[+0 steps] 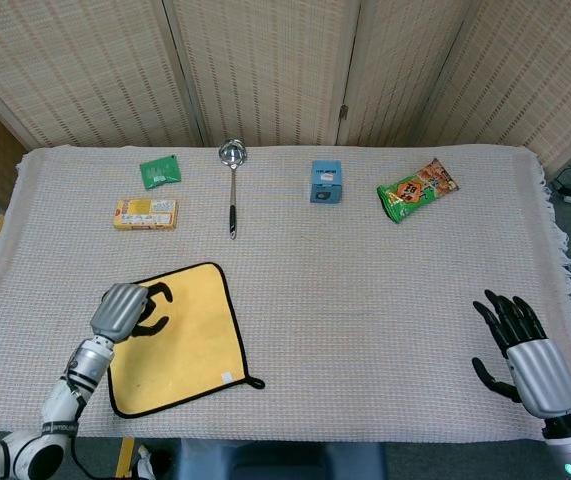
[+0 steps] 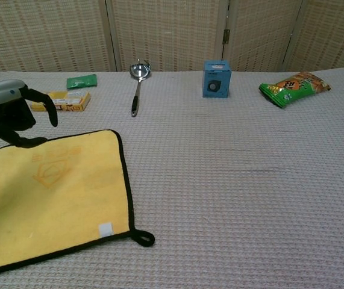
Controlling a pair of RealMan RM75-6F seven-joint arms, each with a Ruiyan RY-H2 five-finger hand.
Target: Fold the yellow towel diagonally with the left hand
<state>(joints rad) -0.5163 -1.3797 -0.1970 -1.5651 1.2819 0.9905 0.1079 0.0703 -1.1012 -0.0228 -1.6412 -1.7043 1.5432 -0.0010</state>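
Observation:
The yellow towel (image 1: 180, 345) with black trim lies flat and unfolded at the front left of the table, a hanging loop at its near right corner; in the chest view the towel (image 2: 57, 186) fills the lower left. My left hand (image 1: 126, 309) is over the towel's far left corner, fingers curved and apart, holding nothing. The chest view shows the left hand (image 2: 8, 112) just above that corner with its thumb tip down near the black edge. My right hand (image 1: 525, 345) sits at the front right of the table, fingers spread and empty.
Along the back of the table lie a yellow box (image 1: 145, 213), a green packet (image 1: 160, 171), a metal ladle (image 1: 232, 190), a blue box (image 1: 326, 182) and a green snack bag (image 1: 417, 189). The cloth's fringed edge (image 1: 565, 270) runs down the right.

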